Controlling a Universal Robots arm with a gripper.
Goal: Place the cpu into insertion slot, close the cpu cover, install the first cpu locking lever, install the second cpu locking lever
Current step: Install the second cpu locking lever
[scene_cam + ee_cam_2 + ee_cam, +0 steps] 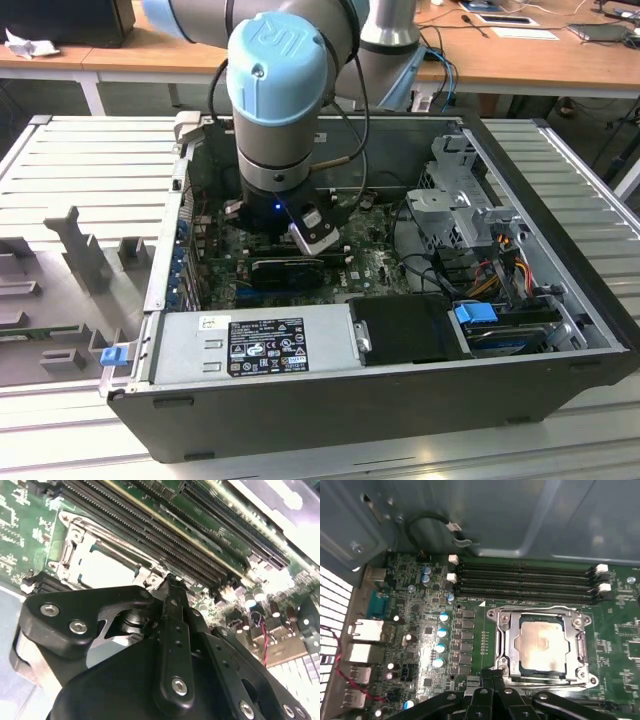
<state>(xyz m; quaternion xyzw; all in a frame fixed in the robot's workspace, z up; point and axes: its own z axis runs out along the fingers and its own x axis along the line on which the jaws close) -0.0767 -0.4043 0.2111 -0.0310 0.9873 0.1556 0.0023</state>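
Observation:
The cpu [542,647] lies flat in the insertion slot [586,676] on the green motherboard, its silvery top showing. The cpu cover [502,640] is down around it, framing the chip. A thin wire lever [545,684] runs along the socket edge nearest my fingers, and another bar [535,611] runs along the far edge. My gripper [492,674] is shut, its black tips together at the socket's corner by that near lever's end. In the second wrist view the gripper [170,580] is seen from behind, tip beside the cover [75,545] and the bright cpu [107,567]. In the exterior view the arm [275,90] reaches down into the case.
Long black memory slots [525,582] run just beyond the socket, with the grey case wall [520,515] behind them. Capacitors [442,632] and rear ports with a red wire [337,665] stand beside it. A power supply [260,345] and a drive cage [460,200] hem in the board.

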